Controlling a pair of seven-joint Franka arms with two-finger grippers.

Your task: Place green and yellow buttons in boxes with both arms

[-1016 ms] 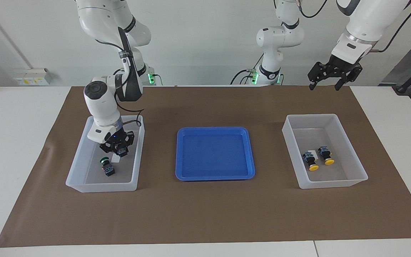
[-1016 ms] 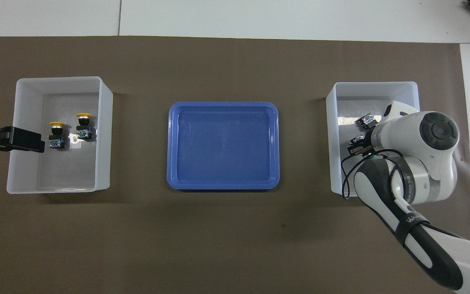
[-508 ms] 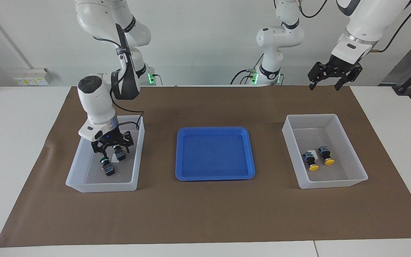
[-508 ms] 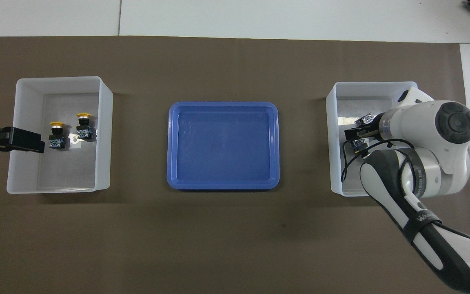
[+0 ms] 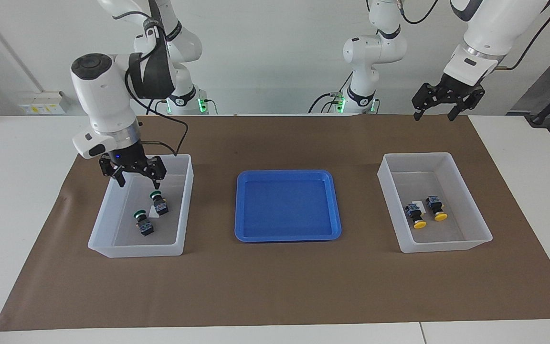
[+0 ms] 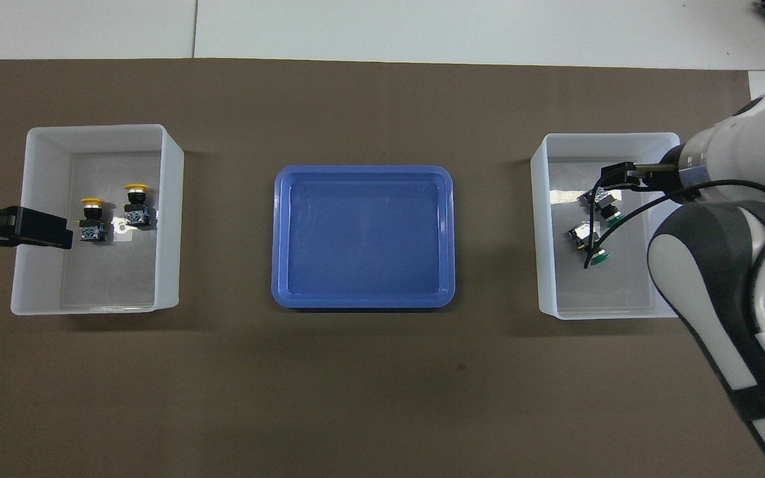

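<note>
Right end effector (image 5: pixel 134 177), fingers spread and empty, hangs above the left-frame tub (image 5: pixel 185 210), two green buttons (image 5: pixel 159 201) below it. Left end effector (image 5: pixel 442 112), spread, waits upper right; yellow buttons (image 5: pixel 415 215) lie in the right-frame tub (image 5: pixel 475 210).

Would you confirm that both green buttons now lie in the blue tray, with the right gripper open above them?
Not quite: the facing view shows both green buttons in the box at the right arm's end, not in the blue tray. The right gripper is open above that box.
</note>
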